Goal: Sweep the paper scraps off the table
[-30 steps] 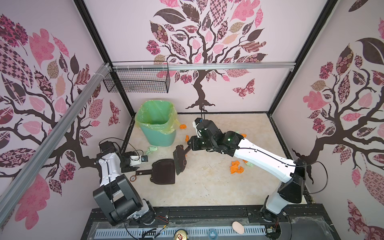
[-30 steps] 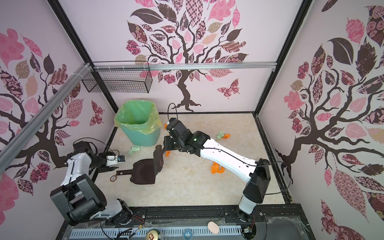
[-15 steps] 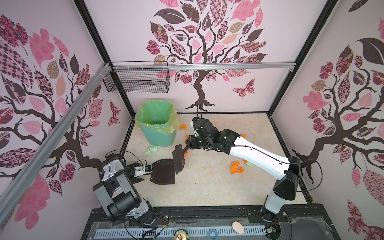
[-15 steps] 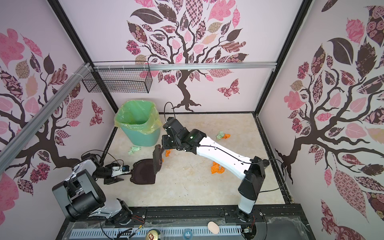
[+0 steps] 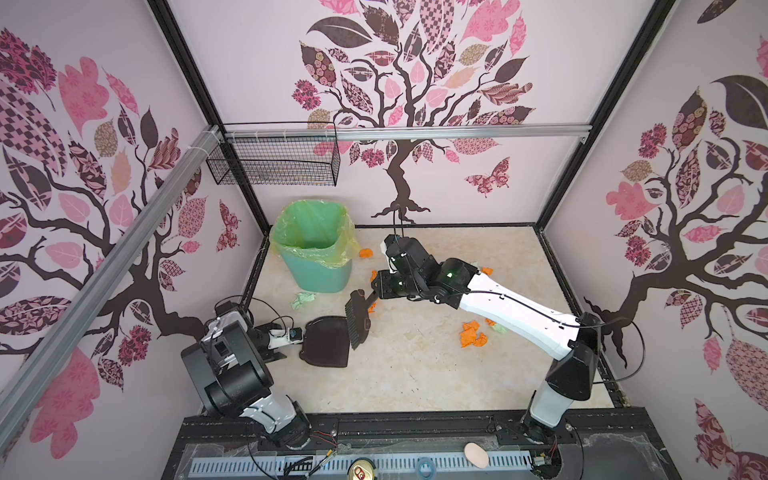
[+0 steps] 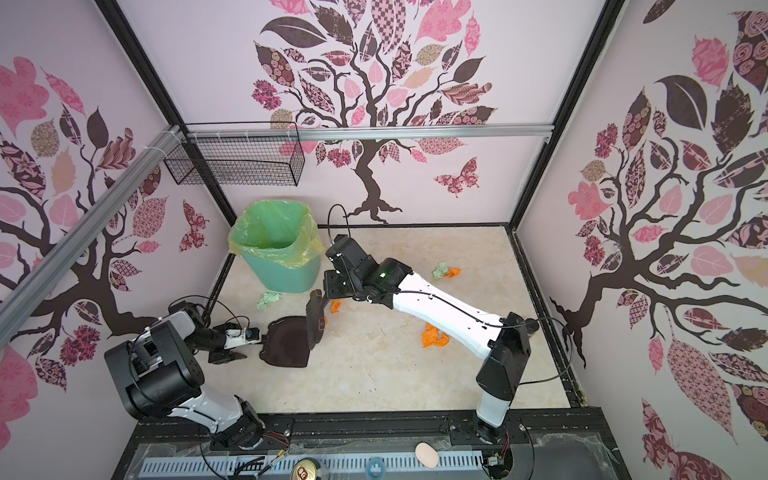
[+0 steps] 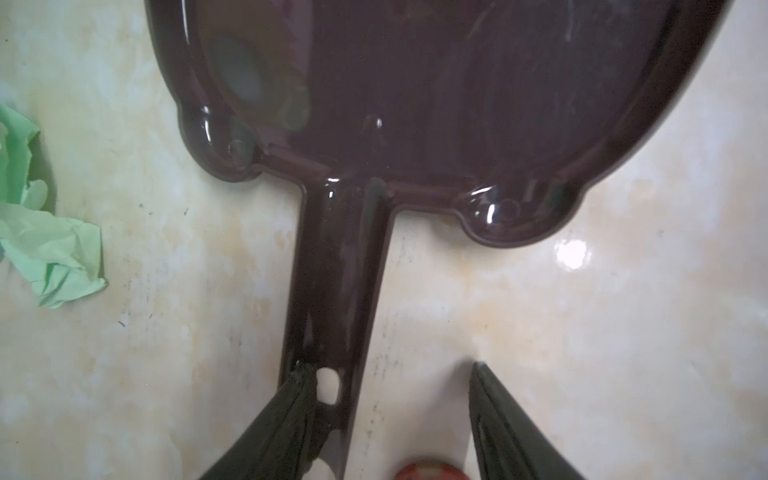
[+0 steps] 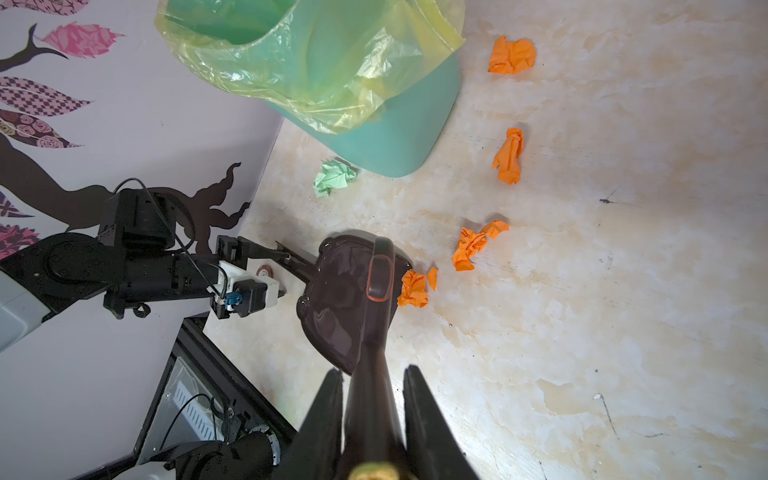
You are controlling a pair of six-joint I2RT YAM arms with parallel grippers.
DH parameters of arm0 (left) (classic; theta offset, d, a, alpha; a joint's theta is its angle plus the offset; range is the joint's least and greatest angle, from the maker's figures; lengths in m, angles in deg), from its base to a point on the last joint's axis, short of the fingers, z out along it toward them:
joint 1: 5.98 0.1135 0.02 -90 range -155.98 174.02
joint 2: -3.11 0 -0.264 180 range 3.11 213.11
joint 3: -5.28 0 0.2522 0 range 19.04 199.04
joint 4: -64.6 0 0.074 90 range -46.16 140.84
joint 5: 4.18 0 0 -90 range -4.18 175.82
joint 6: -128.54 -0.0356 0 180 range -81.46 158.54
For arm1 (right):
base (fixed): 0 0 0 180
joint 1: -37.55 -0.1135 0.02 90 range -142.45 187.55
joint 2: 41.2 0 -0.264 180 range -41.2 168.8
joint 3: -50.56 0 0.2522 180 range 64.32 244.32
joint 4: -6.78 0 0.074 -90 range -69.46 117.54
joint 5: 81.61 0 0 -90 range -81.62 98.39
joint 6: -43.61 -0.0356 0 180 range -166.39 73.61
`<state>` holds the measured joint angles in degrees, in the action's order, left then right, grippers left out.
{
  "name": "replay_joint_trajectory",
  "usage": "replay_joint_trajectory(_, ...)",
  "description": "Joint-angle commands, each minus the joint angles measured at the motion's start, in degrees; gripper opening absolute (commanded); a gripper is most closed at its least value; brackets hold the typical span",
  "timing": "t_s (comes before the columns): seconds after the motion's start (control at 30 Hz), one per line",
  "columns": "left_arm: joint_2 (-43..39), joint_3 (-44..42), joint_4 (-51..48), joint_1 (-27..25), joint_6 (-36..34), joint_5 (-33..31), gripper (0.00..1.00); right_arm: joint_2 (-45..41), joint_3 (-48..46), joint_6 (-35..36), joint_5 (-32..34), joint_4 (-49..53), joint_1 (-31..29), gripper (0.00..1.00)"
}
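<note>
Orange and pale green paper scraps lie about the beige table (image 5: 415, 374): an orange cluster (image 5: 473, 334), a green wad (image 5: 303, 299), and an orange wad (image 8: 413, 289) at the lip of the dark dustpan (image 5: 326, 343). My right gripper (image 8: 374, 374) is shut on the handle of a dark brush (image 5: 357, 318), which stands at the dustpan's mouth. My left gripper (image 7: 390, 370) is open astride the dustpan handle (image 7: 336, 291). The handle lies against one finger (image 7: 291, 415), with a wide gap to the other finger. More orange scraps (image 8: 469, 247) lie past the brush.
A green bin (image 5: 316, 249) with a yellow liner stands at the back left, with an orange scrap (image 5: 365, 252) beside it. A wire basket (image 5: 274, 164) hangs on the wall above. The black rail base (image 5: 415, 424) runs along the front, with a can (image 5: 360, 471) below it.
My left arm has swung in to the dustpan handle and its jaws have widened a little. The right arm, brush and dustpan have barely shifted.
</note>
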<state>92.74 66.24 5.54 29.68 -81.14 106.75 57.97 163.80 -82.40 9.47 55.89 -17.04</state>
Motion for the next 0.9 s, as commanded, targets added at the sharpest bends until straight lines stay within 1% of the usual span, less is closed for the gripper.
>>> replay_joint_trajectory(0.0, 0.1, 2.9, -0.6, -0.7, -11.6, 0.2, 0.61, 1.5, 1.6, 0.2, -0.2, -1.1, -0.2, 0.00)
replay_joint_trajectory(0.2, -3.0, 4.6, -3.4, -1.2, -11.8, 2.0, 0.60, 1.6, 1.2, 0.3, -0.5, -1.4, -0.2, 0.00)
replay_joint_trajectory(0.27, -3.2, 4.9, -4.0, -1.8, -11.9, 1.6, 0.60, 1.7, 0.9, 0.3, -0.7, -1.8, -0.2, 0.00)
replay_joint_trajectory(0.57, -1.1, 4.5, -4.2, -3.7, -12.8, -1.4, 0.60, 0.9, 0.5, 0.5, -0.5, -1.8, -0.2, 0.00)
replay_joint_trajectory(0.87, 3.7, 4.3, 0.0, -5.8, -12.2, -4.9, 0.60, 1.1, -0.2, 0.5, -0.7, -2.1, -0.2, 0.00)
